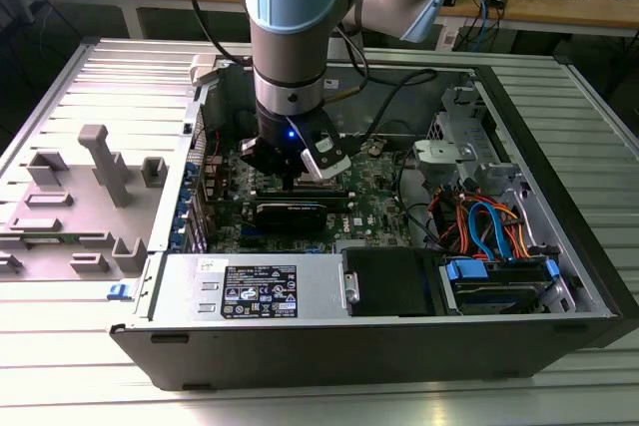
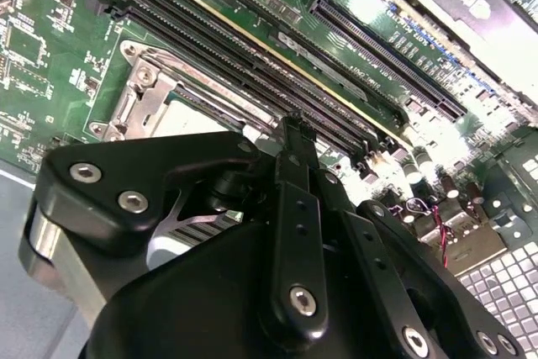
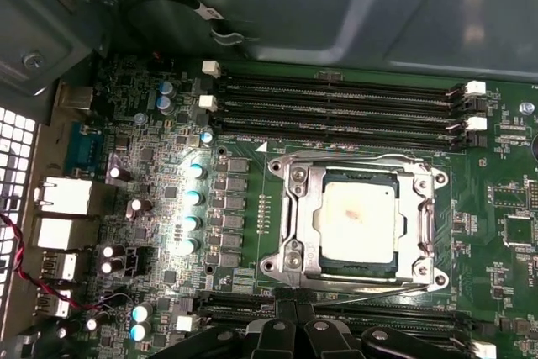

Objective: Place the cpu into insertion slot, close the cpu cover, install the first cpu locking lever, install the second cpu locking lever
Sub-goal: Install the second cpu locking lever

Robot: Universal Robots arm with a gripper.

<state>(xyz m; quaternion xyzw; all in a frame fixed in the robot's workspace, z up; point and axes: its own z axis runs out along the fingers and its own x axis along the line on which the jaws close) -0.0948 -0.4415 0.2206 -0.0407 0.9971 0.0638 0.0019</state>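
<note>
1. Exterior view: the gripper [image 1: 291, 179] hangs inside the open computer case [image 1: 559, 236], over the green motherboard [image 1: 384, 202], at about 10 o'clock from the blue-cabled drive bay [image 1: 494, 271].
2. Second wrist view: the gripper's black linkage hides its fingertips; I cannot tell their spacing. The insertion slot [image 2: 147, 102] lies beyond it.
3. First wrist view: the cpu [image 3: 360, 223] sits in the insertion slot, the cpu cover [image 3: 420, 229] closed around it, memory slots [image 3: 336, 107] at its 12 o'clock.
</note>
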